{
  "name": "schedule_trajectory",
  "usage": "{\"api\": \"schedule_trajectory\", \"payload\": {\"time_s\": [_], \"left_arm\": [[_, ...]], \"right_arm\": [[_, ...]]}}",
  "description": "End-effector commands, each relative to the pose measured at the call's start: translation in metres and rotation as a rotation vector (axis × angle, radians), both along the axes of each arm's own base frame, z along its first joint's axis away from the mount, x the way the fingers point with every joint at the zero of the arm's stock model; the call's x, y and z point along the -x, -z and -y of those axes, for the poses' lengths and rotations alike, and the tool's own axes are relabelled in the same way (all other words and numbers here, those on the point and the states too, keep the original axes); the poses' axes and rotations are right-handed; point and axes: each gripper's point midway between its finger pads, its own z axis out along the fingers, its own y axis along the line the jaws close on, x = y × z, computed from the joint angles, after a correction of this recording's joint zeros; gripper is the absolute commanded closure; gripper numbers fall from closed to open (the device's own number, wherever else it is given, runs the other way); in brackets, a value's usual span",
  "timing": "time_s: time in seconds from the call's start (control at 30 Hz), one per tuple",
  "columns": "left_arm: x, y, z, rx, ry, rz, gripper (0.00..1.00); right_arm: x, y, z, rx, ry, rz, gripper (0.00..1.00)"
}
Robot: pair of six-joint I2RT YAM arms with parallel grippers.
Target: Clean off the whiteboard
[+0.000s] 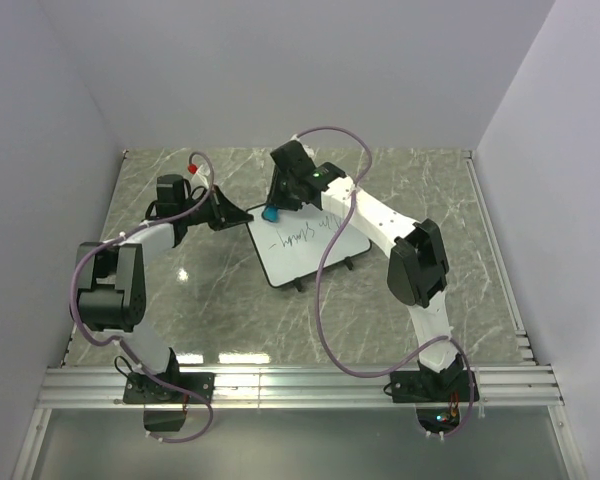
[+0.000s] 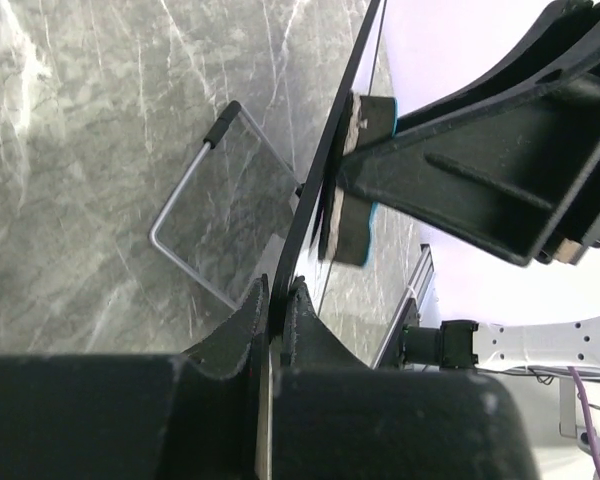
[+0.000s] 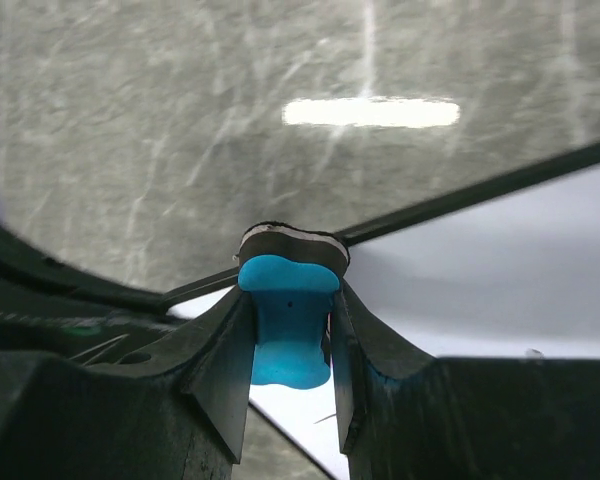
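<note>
top view, left of centre: the left gripper [image 1: 242, 217] is clenched on the left edge of the whiteboard [image 1: 315, 255], its fingers [image 2: 250, 320] pinching the thin black frame. just right of it, the right gripper [image 1: 276, 207] grasps a blue eraser [image 1: 270, 213], whose pad touches the board near its upper-left corner. the whiteboard sits mid-frame on the marble table [image 1: 180, 290], askew to the table's edges, with dark handwriting [image 1: 302, 236] across its middle and two black feet [image 1: 300, 287] at its lower edge.
</note>
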Motion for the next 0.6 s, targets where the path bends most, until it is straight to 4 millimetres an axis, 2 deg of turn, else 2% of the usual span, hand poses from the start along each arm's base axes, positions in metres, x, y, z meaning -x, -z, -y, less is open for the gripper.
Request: {"api": "schedule_trajectory", "payload": {"time_s": [0.0,0.17,0.23,0.33,0.47,0.57], "left_arm": [[0.012,-0.003,0.001,-0.026,0.002,-0.008,1.00],[0.013,0.004,0.003,-0.040,0.002,-0.023,1.00],[0.011,0.003,0.004,-0.037,0.005,-0.021,1.00],[0.009,0.003,0.005,-0.038,0.007,-0.021,1.00],[0.007,0.002,0.007,-0.044,0.009,-0.017,1.00],[0.008,0.004,0.010,-0.051,0.017,-0.018,1.00]], "right_arm": [[-0.003,0.023,0.035,0.174,0.086,-0.006,1.00],[0.016,0.046,0.061,0.270,0.149,-0.046,1.00],[0.023,0.053,0.066,0.296,0.155,-0.053,1.00],[0.048,0.068,0.068,0.331,0.121,-0.091,1.00],[0.068,0.069,0.040,0.309,0.040,-0.082,1.00],[0.058,0.054,0.021,0.268,0.025,-0.056,1.00]]}}
